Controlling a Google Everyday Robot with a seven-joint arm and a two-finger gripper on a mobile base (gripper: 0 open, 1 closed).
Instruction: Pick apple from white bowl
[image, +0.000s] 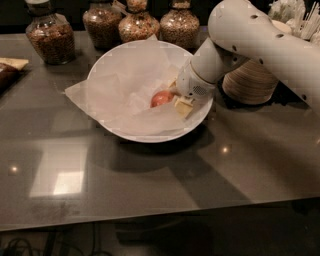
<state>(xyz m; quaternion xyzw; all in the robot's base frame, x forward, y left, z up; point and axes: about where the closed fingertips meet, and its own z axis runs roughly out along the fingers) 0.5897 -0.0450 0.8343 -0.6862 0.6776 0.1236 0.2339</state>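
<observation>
white bowl (150, 136): paper liner (112, 92) spreads out left of the fingers. apple (160, 98) sits low on the bowl's right side, at the fingertips and just left of the palm. It's round, so there's no long axis to line up. gripper (175, 96) is down inside the bowl. Fingers (183, 106) are apart, one on the near side of the apple and one on the far side. Looks bracketed; squeezed yet or not cannot be told. If not, next move is probably just to close. arm (260, 40) reaches in from upper right over the rim, wrist pitched down-left.

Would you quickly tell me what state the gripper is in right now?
Gripper: down inside the white bowl, right beside the apple; slightly open; still closing or already holding cannot be told.
</observation>
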